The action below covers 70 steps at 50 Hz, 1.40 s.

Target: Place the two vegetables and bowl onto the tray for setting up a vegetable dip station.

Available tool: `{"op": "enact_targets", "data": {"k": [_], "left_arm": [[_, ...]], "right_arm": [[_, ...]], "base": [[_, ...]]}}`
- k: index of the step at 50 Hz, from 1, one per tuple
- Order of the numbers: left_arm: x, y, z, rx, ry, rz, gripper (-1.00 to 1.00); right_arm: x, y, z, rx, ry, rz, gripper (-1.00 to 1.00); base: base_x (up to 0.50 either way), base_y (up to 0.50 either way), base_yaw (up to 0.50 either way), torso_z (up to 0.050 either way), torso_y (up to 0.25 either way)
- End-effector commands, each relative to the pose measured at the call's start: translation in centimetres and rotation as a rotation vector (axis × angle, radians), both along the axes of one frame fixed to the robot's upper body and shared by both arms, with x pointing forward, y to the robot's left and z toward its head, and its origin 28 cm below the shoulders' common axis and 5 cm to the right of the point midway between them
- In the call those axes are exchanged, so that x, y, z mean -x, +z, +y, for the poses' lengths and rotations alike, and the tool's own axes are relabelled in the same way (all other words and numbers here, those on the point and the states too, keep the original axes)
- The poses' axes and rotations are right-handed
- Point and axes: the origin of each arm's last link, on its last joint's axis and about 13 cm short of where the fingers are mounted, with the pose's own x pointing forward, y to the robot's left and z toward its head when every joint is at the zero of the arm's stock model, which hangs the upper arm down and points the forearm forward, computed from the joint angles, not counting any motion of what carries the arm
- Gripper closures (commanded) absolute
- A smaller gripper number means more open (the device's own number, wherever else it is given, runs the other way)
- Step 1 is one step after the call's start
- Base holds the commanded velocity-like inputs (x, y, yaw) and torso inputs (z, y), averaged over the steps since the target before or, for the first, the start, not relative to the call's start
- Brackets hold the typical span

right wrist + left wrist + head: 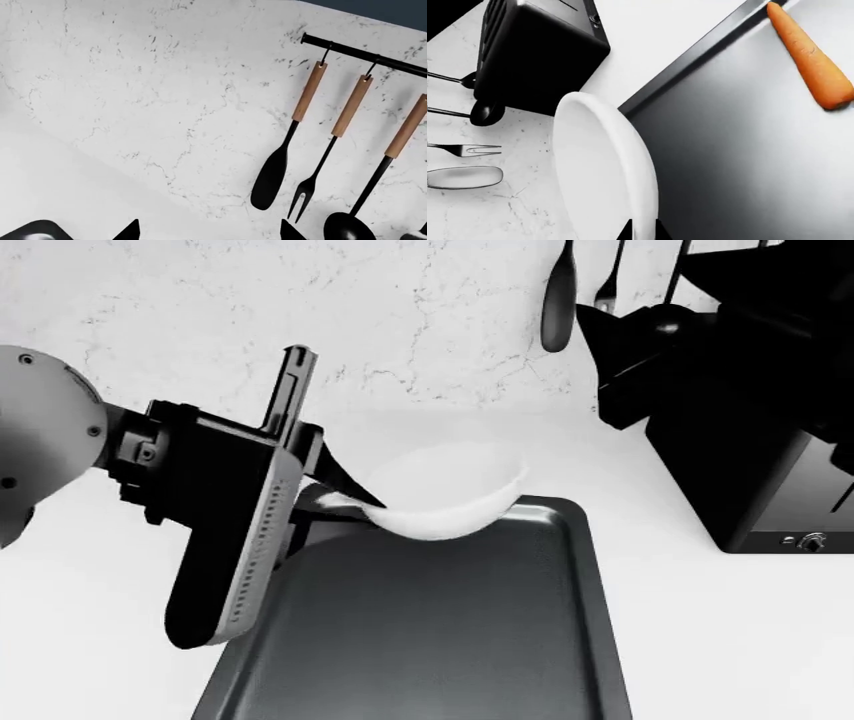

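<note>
**A:** Start at the left of the head view: your left gripper is closed on the rim of the bowl, which hangs tilted over the far edge of the tray, at centre frame. Level your wrist before you lower it, or I'd expect the bowl to land on its edge and roll.

**B:** Where should it go down?

**A:** Bring it nearer, toward the lower centre of the frame, onto bare tray floor. In the left wrist view the carrot already lies on the tray at upper right, well apart from the bowl, so keep that gap. I can't see the cucumber.

**B:** And the right side?

**A:** The toaster stands at the right edge; don't swing toward it. Your right gripper faces the wall utensils, fingertips spread and holding nothing.
</note>
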Motion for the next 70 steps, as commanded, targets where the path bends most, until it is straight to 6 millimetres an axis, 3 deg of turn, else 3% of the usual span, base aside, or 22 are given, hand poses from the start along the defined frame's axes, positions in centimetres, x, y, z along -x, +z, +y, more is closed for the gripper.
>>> {"op": "enact_targets", "data": {"k": [1,26,58,59,70], "left_arm": [[2.0,-0.8,-0.2,0.006,-0.029,0.062,1.00],[1.2,-0.7,-0.3,-0.095,-0.040,0.087,1.00],[2.0,-3.0,-0.4,-0.175,-0.098,0.099,1.00],[2.0,-3.0,-0.4,-0.176,-0.100,0.099,-1.00],[2.0,-2.7,-0.6,-0.163,-0.109,0.081,-1.00]], "right_arm": [[-0.4,-0.4,-0.1,-0.006,-0.003,0.005,-1.00],[-0.5,-0.9,-0.3,-0.021,-0.003,0.009,-1.00],[-0.5,-0.9,-0.2,-0.029,-0.001,0.005,-1.00],[-0.5,-0.9,-0.2,-0.028,-0.001,0.005,-1.00],[-0.5,-0.8,-0.2,-0.028,-0.001,0.000,-1.00]], "base": [[0.00,0.00,0.00,0.000,0.000],[0.00,0.00,0.00,0.000,0.000],[0.00,0.00,0.00,0.000,0.000],[0.00,0.00,0.00,0.000,0.000],[0.00,0.00,0.00,0.000,0.000]]}}
